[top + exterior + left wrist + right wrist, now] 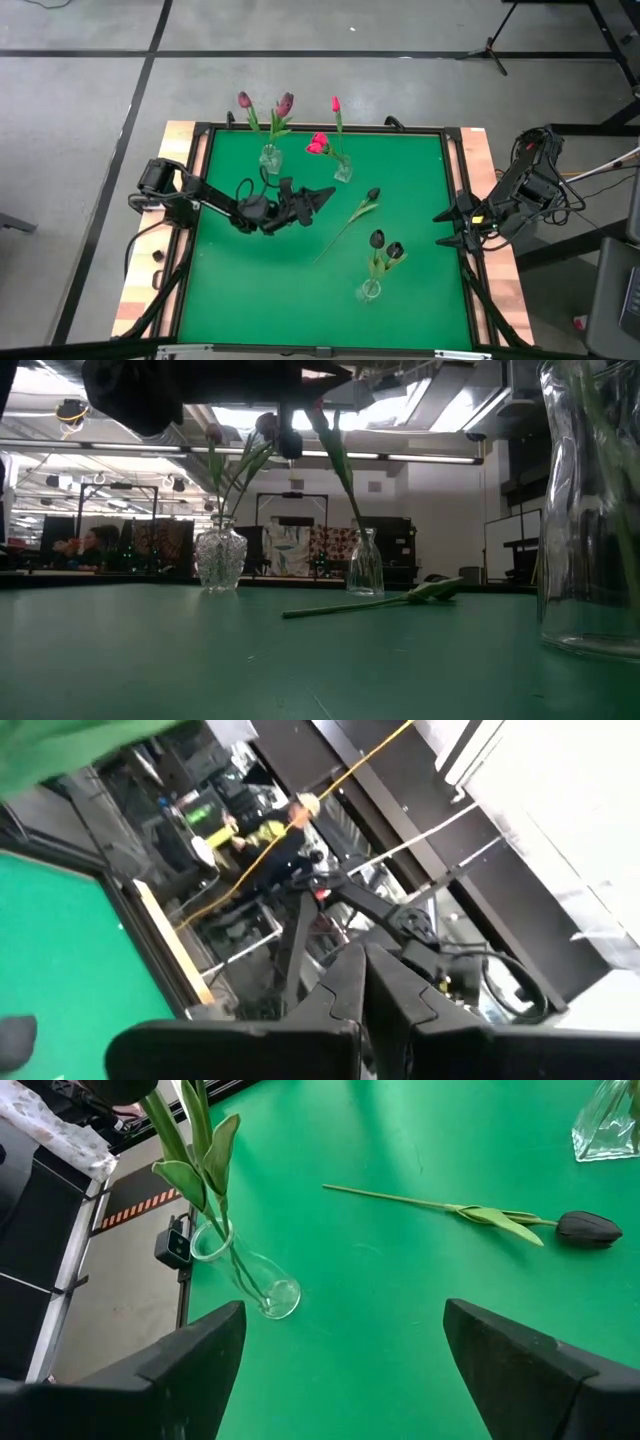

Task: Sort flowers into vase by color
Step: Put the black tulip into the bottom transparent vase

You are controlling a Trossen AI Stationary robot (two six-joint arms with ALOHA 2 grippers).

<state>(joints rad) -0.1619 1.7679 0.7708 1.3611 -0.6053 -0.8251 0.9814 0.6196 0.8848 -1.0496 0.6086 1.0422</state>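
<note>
Right gripper [447, 228], mine, hangs spread wide at the green mat's [240, 290] right edge, facing the work. Left gripper [322, 197] is pressed together, empty, above mid-table. Three glass vases hold sorted blooms: purple [270, 157], pink [343, 170], near-black [369, 290]. One dark tulip [360, 209] lies loose between them, likely bound for the near-black bunch.

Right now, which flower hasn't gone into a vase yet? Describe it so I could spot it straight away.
Start at the green mat and find its middle, between the two vases at the far edge and the vase at the near edge. There one flower lies flat, its dark head toward the right arm's open end effector. It is the only one lying down; the others all stand in glass.
</note>
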